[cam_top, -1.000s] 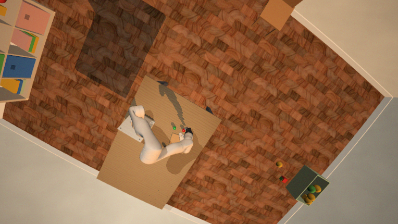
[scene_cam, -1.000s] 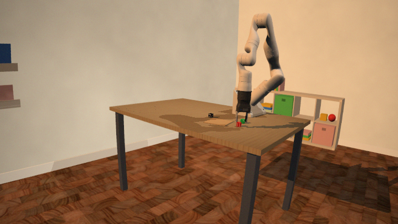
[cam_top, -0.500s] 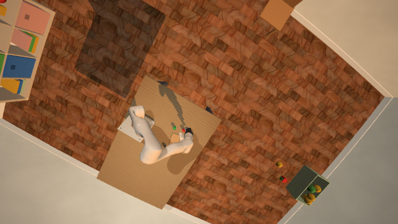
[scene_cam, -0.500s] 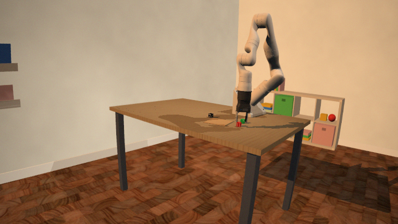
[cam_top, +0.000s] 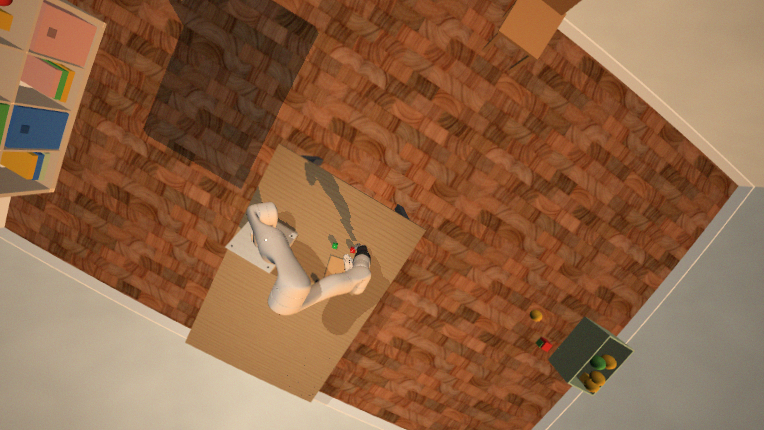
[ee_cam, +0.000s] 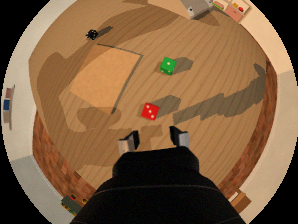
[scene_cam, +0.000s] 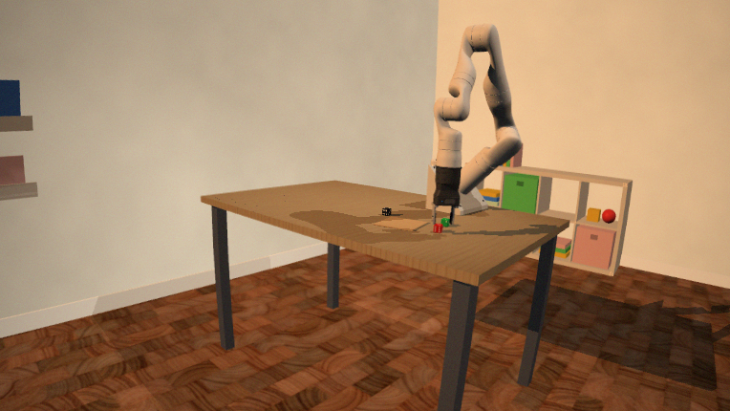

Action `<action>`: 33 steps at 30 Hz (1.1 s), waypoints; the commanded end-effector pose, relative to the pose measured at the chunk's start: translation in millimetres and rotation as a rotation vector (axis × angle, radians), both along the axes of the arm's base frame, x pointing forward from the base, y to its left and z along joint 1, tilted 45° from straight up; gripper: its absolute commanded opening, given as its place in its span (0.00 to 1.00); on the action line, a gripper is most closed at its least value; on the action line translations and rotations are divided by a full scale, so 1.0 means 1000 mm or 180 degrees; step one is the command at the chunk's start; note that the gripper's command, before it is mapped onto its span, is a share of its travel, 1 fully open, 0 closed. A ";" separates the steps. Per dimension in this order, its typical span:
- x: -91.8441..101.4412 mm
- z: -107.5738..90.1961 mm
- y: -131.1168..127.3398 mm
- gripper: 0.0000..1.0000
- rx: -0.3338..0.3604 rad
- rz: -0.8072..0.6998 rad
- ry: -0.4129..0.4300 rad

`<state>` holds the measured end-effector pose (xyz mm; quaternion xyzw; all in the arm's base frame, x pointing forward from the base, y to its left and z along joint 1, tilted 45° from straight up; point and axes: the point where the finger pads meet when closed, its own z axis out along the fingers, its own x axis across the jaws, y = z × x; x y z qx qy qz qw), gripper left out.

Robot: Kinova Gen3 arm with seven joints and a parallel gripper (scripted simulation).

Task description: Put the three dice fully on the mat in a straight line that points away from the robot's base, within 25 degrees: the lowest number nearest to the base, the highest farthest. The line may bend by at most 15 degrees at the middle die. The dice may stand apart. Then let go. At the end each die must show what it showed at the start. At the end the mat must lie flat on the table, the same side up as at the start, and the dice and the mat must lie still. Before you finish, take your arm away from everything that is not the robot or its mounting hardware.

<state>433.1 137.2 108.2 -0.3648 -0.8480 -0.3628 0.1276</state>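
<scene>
Dots are the only marks that can be read: in the wrist view the red die shows three on top, and the green die seems to show two on its upper face; the dots on the black die are too small to count. The arm rises from its base, bends over high up and comes down with its wrist upright, so that the gripper points at the table. Its two fingers are spread wide with nothing between them — the red die lies near the tips. All three dice sit on the table, off the tan mat, which lies flat. The red and green dice stand apart along one side of it, the green one closer to the base; the black die is off past another edge. The top view has the arm over part of the mat and does not show the black die, while the exterior and wrist views do — and both lay bare most of the mat's face.

no visible change, top and exterior views matching the earlier ones
</scene>
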 end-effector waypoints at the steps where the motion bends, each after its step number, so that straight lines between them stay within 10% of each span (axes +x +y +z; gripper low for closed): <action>1: 0.001 0.000 -0.001 1.00 -0.0001 -0.0004 -0.0003; 33: -0.005 0.074 -0.075 1.00 -0.0001 -0.0004 -0.0003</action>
